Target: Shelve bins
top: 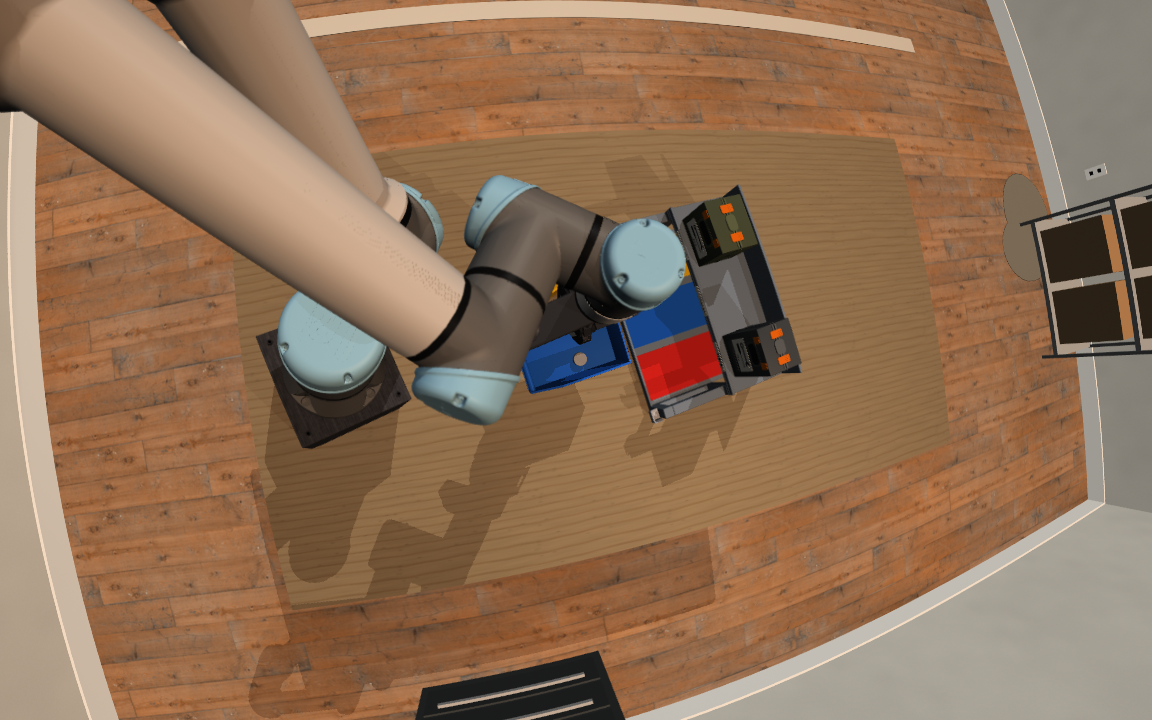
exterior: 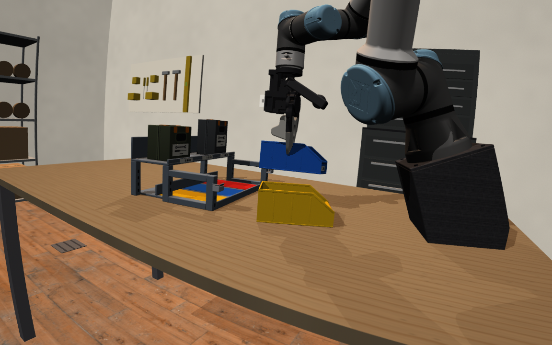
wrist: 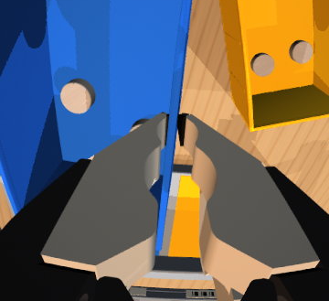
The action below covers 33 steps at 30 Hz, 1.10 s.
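My gripper [exterior: 288, 150] [wrist: 173, 116] is shut on the side wall of the blue bin [top: 553, 368] [exterior: 272, 156] [wrist: 137, 40]. The bin hangs above the table, roughly level, its open front toward the arm's base. A round part [wrist: 77, 96] [top: 580, 359] lies in it; another is partly hidden by a finger. The yellow bin [exterior: 291, 208] [wrist: 270, 4] stands on the table, with two round parts in it. The shelf [exterior: 189, 204] shows a red mark [top: 678, 365] [exterior: 240, 184], a blue mark [top: 669, 318] and a yellow mark [exterior: 192, 196] [wrist: 185, 230]. No red bin is visible.
Two toolboxes [top: 725, 231] [top: 763, 349] stand on the shelf's upper board [top: 734, 295]. Side rails and posts frame the marks. The arm's base [exterior: 458, 197] [top: 329, 407] stands at the table's other end.
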Tool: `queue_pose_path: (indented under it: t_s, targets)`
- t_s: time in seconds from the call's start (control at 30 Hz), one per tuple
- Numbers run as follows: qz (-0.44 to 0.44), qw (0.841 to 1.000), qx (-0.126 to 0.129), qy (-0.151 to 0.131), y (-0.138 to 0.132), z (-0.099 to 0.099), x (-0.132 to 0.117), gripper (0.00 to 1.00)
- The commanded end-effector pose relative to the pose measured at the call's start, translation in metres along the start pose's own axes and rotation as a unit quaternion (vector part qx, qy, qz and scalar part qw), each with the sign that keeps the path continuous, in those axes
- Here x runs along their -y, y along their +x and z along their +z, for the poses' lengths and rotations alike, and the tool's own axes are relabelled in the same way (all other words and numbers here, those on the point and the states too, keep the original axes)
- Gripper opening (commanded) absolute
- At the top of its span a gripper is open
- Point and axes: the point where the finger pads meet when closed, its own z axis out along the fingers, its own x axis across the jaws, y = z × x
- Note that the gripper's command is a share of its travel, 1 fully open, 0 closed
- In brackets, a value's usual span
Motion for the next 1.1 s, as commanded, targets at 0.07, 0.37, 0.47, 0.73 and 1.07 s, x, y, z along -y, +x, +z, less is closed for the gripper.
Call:
queue_pose_path:
  t_s: [0.07, 0.37, 0.47, 0.73, 1.07]
  targets:
    - [-0.003, 1.000, 0.001, 0.000, 0.0036, -0.0002, -0.0037, 0.00]
    - [-0.005, 1.000, 0.001, 0.000, 0.0059, -0.0002, -0.0056, 0.00]
    - [-0.005, 1.000, 0.001, 0.000, 0.0059, -0.0002, -0.0056, 0.00]
    - [-0.005, 1.000, 0.001, 0.000, 0.0059, -0.0002, -0.0056, 0.00]
    - [-0.005, 1.000, 0.001, 0.000, 0.0059, 0.0014, -0.0067, 0.00]
